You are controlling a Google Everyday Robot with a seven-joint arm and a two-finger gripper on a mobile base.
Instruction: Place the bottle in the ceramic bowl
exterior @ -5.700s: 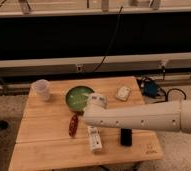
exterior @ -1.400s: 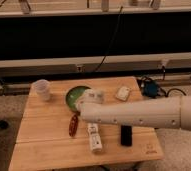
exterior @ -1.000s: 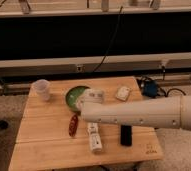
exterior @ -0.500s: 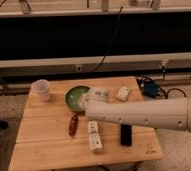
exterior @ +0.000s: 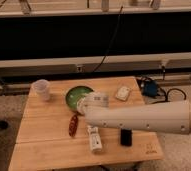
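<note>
I work from one camera. It sits high on the near side of the table (exterior: 44,122), tilted down and facing the far wall. The whole wooden top fits in the lower half of the frame, at middle distance, and the dark panel (exterior: 89,35) fills the upper half. Floor (exterior: 4,107) shows to the left and right of the table. The arm (exterior: 154,120) comes in from the right edge, close to the lens and large, and hides part of the top. The gripper (exterior: 88,102) is at its left end, by the near right rim of the bowl (exterior: 73,94), near mid-frame.
</note>
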